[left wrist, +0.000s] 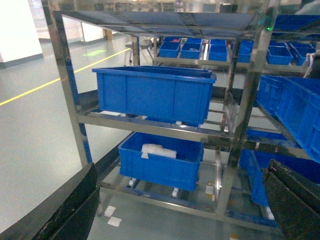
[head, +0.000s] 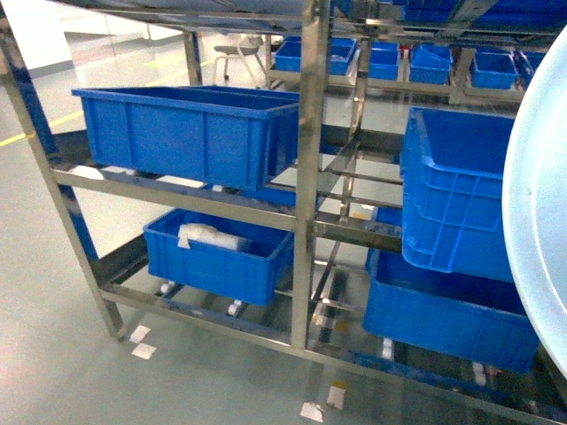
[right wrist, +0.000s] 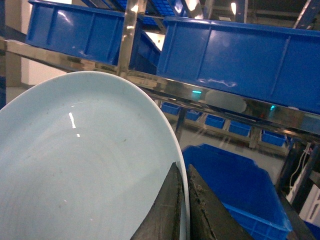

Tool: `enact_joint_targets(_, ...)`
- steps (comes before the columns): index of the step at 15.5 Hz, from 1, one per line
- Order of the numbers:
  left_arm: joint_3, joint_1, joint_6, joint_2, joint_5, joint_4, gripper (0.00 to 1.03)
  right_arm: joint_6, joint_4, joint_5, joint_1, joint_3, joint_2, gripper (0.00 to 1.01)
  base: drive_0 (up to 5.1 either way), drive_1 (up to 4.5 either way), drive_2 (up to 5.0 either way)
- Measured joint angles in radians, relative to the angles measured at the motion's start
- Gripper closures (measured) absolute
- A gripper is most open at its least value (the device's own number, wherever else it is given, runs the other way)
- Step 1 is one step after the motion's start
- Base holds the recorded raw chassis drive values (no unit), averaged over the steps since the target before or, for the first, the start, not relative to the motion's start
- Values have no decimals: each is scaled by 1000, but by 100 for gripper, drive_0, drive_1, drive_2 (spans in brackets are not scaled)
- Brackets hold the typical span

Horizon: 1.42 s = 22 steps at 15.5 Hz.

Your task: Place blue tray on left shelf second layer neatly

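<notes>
Blue tray (right wrist: 80,165) held on edge at your 3 o'clock, right gripper (right wrist: 182,210) pinching rim so it clears posts. Left gripper (left wrist: 175,210) spread wide, empty. Left shelf second layer (head: 177,197) at 10 o'clock, apparently filled by big blue crate (head: 190,133).

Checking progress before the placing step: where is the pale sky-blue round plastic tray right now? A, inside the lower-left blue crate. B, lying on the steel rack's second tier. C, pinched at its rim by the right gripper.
C: the right gripper clamps the pale sky-blue round plastic tray at its rim, off the rack.
</notes>
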Motion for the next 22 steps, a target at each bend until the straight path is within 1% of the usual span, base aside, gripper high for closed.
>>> enact_joint_targets(10, 0, 0, 0, 0, 0, 0, 5, 0, 0, 0, 0, 0, 0, 99, -156, -156, -156)
enact_joint_targets(20, 0, -1, 0, 0, 0, -3, 5, 0, -1, 2, 0, 0, 0, 99, -3, 411, -417)
enact_joint_targets(22, 0, -1, 0, 0, 0, 2, 5, 0, 3, 2, 0, 0, -2, 99, 13, 166, -140)
